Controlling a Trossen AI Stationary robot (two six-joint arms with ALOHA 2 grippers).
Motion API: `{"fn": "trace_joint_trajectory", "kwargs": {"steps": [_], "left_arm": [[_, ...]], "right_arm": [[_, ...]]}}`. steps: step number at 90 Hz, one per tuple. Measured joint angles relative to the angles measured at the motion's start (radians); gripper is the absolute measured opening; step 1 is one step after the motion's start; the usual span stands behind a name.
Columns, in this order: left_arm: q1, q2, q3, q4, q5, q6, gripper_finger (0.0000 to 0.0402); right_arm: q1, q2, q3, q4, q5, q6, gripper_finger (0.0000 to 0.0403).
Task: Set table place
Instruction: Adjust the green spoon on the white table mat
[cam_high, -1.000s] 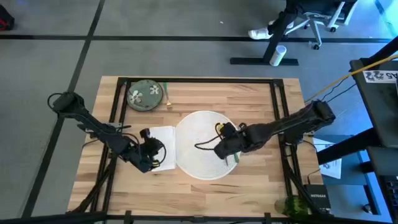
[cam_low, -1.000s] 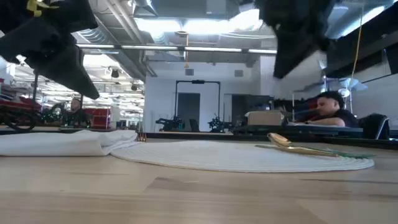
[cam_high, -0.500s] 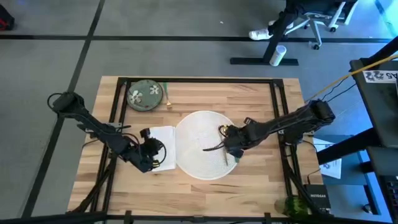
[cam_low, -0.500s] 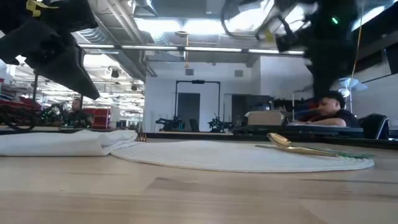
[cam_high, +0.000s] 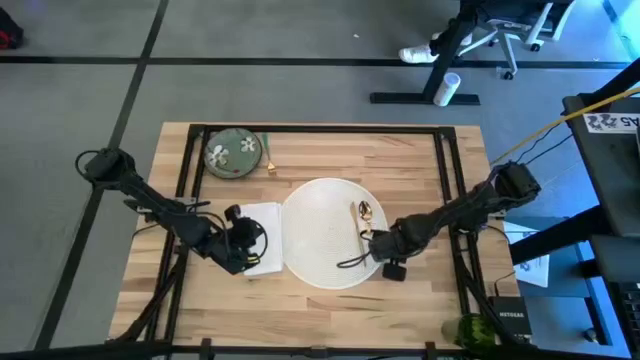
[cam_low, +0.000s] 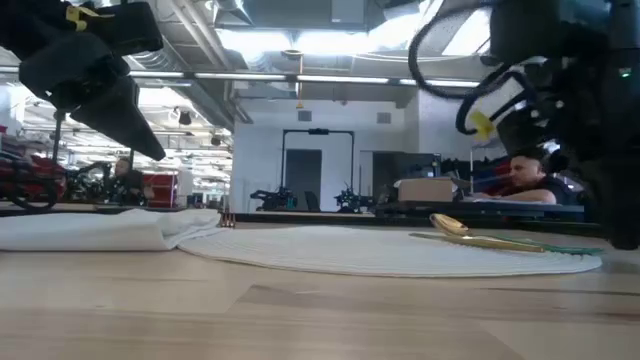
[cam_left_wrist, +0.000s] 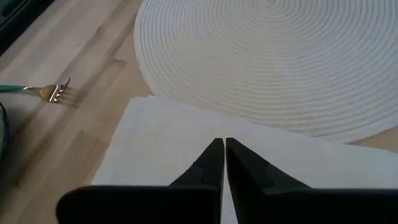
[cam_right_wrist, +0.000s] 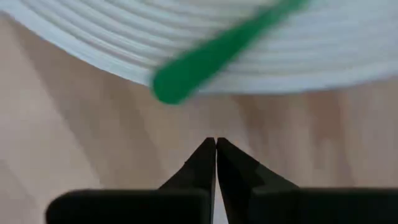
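Just beyond the right gripper (cam_right_wrist: 216, 144), pinched empty, a spoon (cam_high: 364, 222) lies on the placemat (wrongly, I'd judge), so regrasping seems next; left gripper (cam_left_wrist: 224, 147), likewise empty, hovers over the napkin (cam_left_wrist: 161, 140).

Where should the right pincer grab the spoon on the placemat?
Grip the spoon by its green handle end, which overhangs the placemat's edge above bare table. Come from the near side, where the right pincer waits, shut.
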Motion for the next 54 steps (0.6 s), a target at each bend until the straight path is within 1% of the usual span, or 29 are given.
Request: {"fn": "trace_joint_trajectory", "kwargs": {"steps": [10,29,54], "left_arm": [[0.014,0.000,0.000,0.000,0.000,-0.004,0.0000],[0.028,0.000,0.000,0.001,0.000,-0.007,0.0000],[0.028,0.000,0.000,0.001,0.000,-0.069,0.0000]], "right_arm": [[0.003,0.000,-0.019,0.075,0.004,0.003,0.0000],[0.003,-0.002,-0.040,0.093,0.009,0.016,0.0000],[0.004,-0.001,-0.045,0.133,0.018,0.010,0.0000]]}}
